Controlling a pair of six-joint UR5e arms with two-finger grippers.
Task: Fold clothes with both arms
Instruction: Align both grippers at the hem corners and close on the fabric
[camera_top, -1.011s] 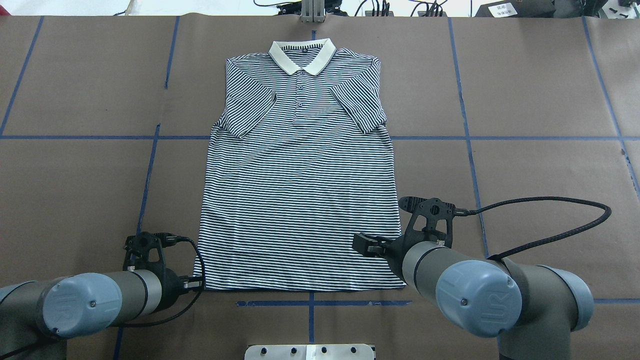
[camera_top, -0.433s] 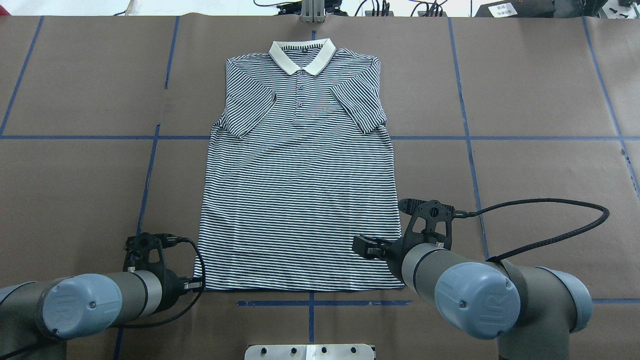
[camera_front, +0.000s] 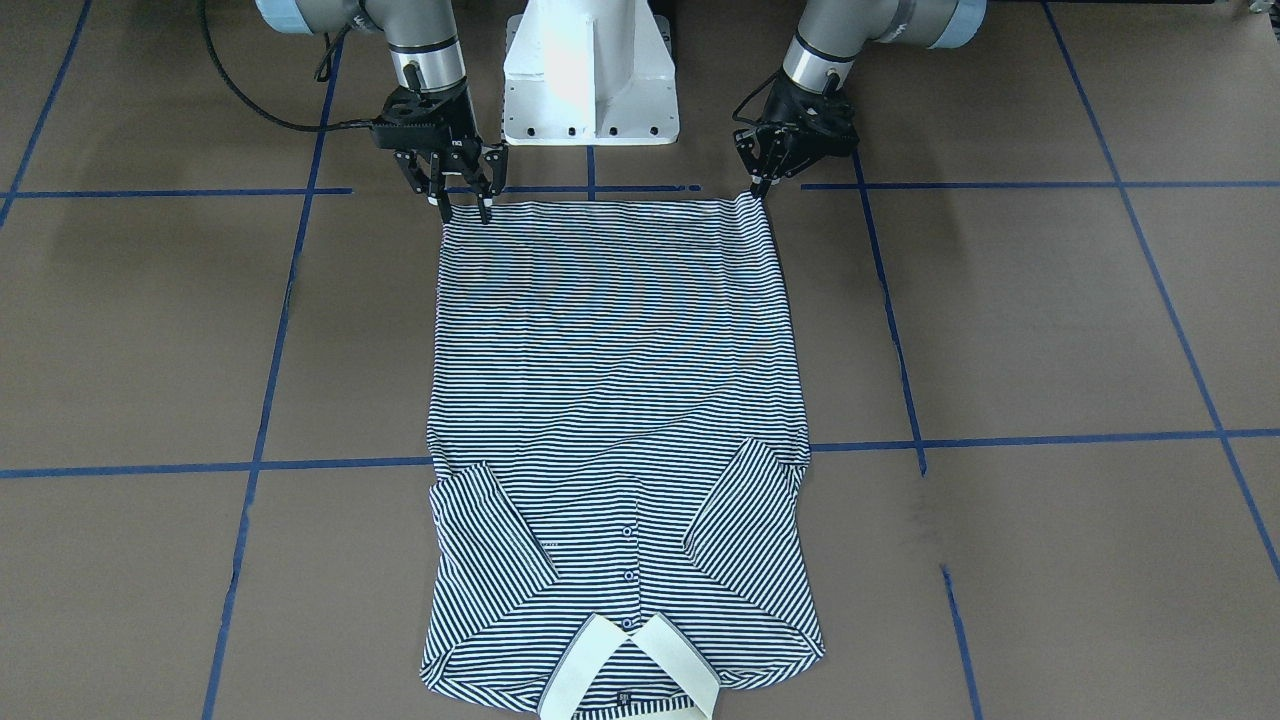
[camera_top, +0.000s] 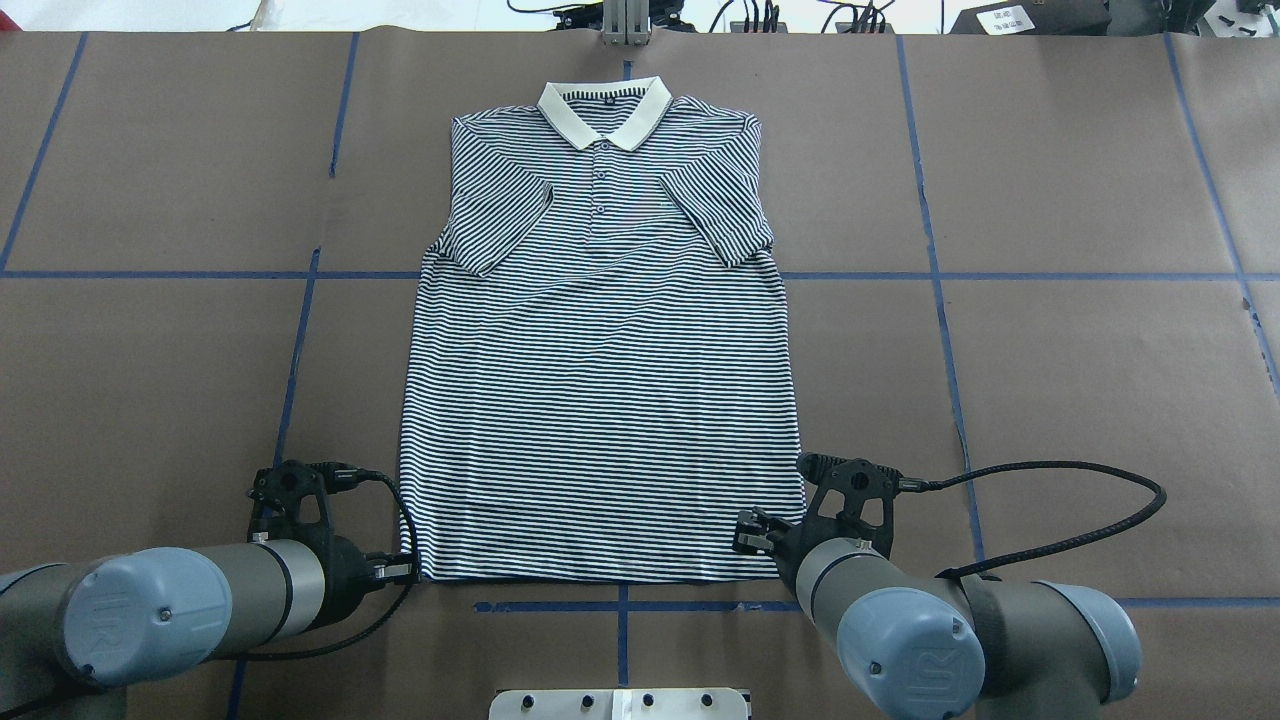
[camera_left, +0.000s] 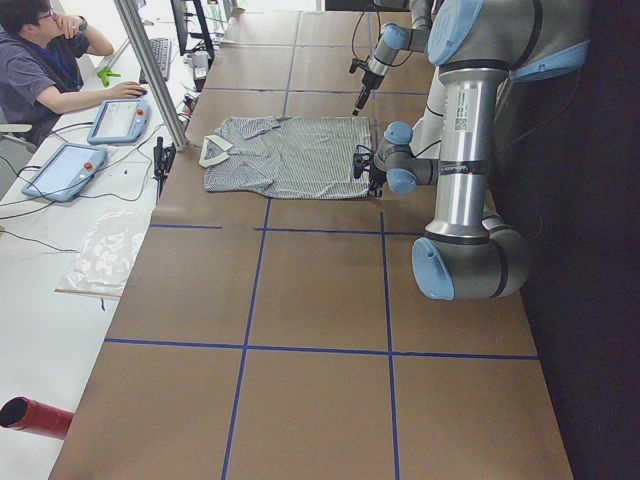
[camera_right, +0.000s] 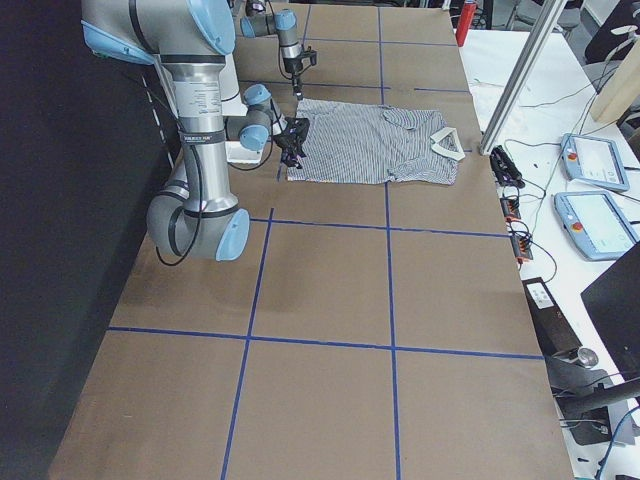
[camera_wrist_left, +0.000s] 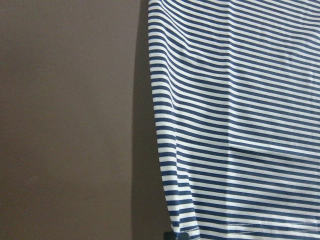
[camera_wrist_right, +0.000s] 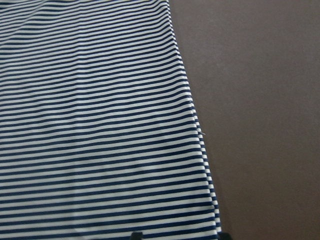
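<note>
The striped polo shirt (camera_top: 600, 400) lies flat and face up on the brown table, cream collar (camera_top: 604, 108) at the far end, both sleeves folded in over the chest. My left gripper (camera_top: 405, 571) sits at the near-left hem corner, shut on the fabric; the front view shows its fingers (camera_front: 760, 188) pinched together there. My right gripper (camera_top: 745, 535) is at the near-right hem corner, open. In the front view its fingertips (camera_front: 462, 212) straddle the hem edge. The right wrist view shows the shirt (camera_wrist_right: 95, 125) with two separated tips at the bottom edge.
The white pedestal base (camera_front: 590, 80) stands just behind the hem, between the arms. Blue tape lines (camera_top: 940, 275) grid the table. A metal post (camera_top: 625, 25) rises beyond the collar. A person (camera_left: 45, 60) sits at a side desk with tablets (camera_left: 62, 170).
My right gripper has drawn back toward me and lower, from over the shirt body to the hem corner. The left gripper edged slightly inward at its corner.
</note>
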